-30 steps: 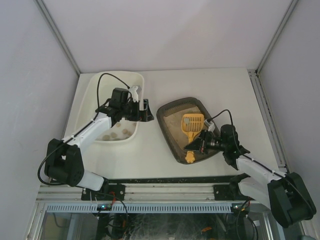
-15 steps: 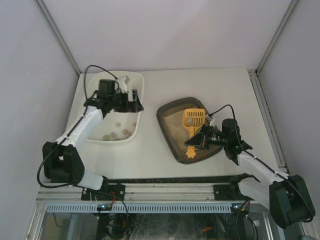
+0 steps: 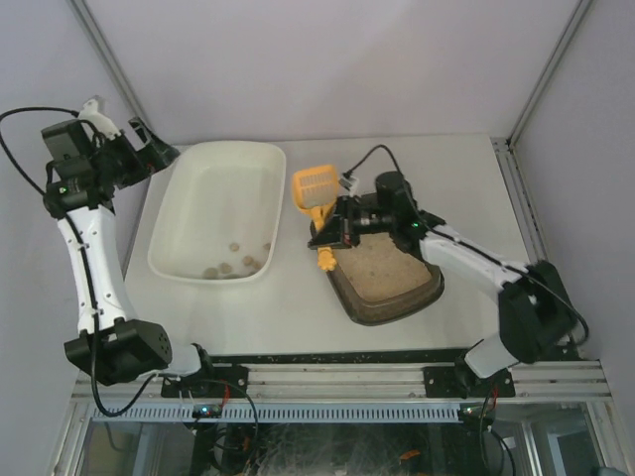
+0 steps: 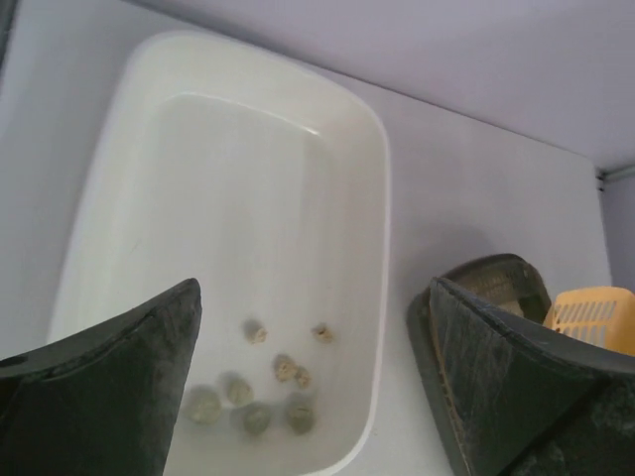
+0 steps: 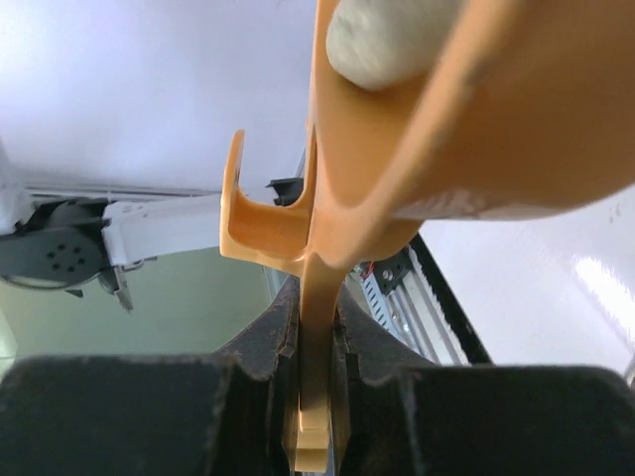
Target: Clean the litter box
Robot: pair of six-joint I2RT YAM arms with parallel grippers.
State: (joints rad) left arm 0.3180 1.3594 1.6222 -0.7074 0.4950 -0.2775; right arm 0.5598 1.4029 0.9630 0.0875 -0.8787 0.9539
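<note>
White tabletop [image 3: 298, 297], litter box [image 3: 392, 278] beneath right gripper [image 3: 325, 228], clamped on yellow scoop [image 3: 313, 183], left gripper [image 3: 151, 147] spread

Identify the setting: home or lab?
Probably a lab robot cell, not a home: white panel walls with metal frame posts, left arm and right arm bolted to a rail, and a litter box and white tub staged on a white table.

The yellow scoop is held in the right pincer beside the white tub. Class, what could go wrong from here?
1. The scoop carries a pale lump over bare table, short of the white tub; tipping now would likely drop it outside.
2. The right pincer grips only the thin handle, so the scoop might twist or slip.
</note>
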